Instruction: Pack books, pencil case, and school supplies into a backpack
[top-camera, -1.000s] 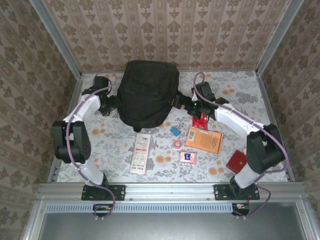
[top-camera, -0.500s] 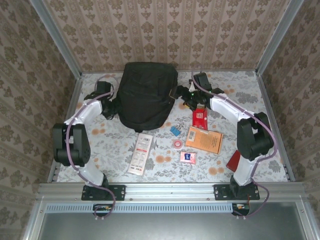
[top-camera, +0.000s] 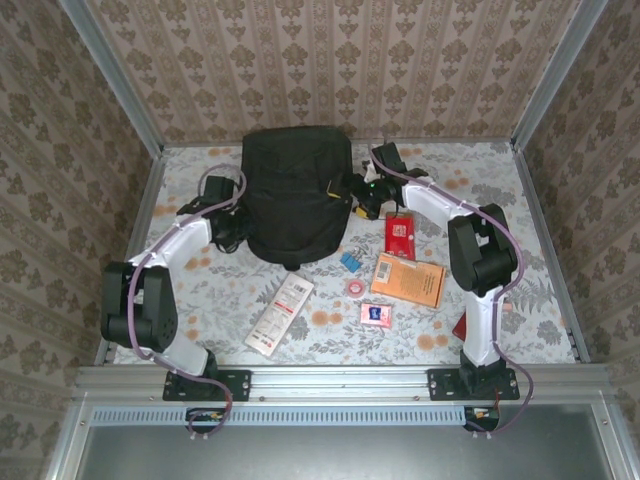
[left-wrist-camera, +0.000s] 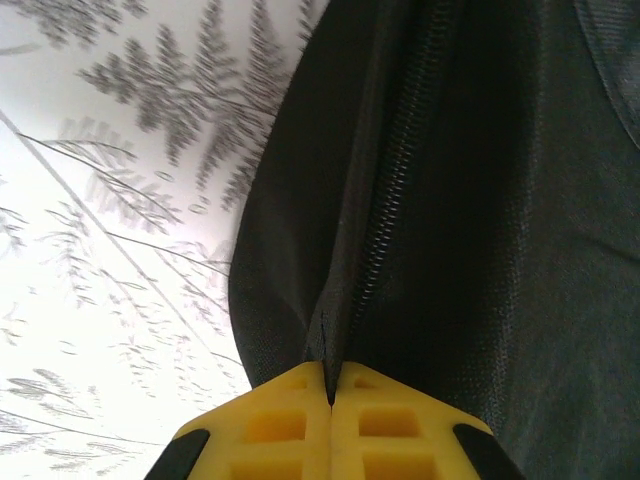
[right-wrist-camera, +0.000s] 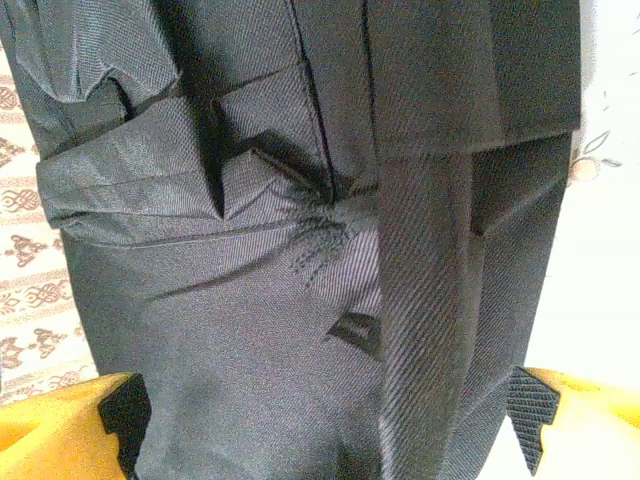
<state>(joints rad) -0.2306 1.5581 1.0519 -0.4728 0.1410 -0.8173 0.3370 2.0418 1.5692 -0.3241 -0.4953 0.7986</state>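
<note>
Backpack (top-camera: 297, 190) fold clamped in left pincer (left-wrist-camera: 330, 380), pincer base cropped.

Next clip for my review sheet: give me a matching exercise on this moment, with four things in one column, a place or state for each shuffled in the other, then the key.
Things
1. left gripper
2. right gripper
3. small blue block
4. large orange-covered paperback book

Places or states
A. jaws wide apart, with a strap of the large black fabric backpack between them
B. flat on the table, right of the pink ring-shaped tape roll
C. shut on backpack fabric beside the zip
D. on the table between the backpack and the tape roll

Pairs: 1-C, 2-A, 3-D, 4-B
</note>
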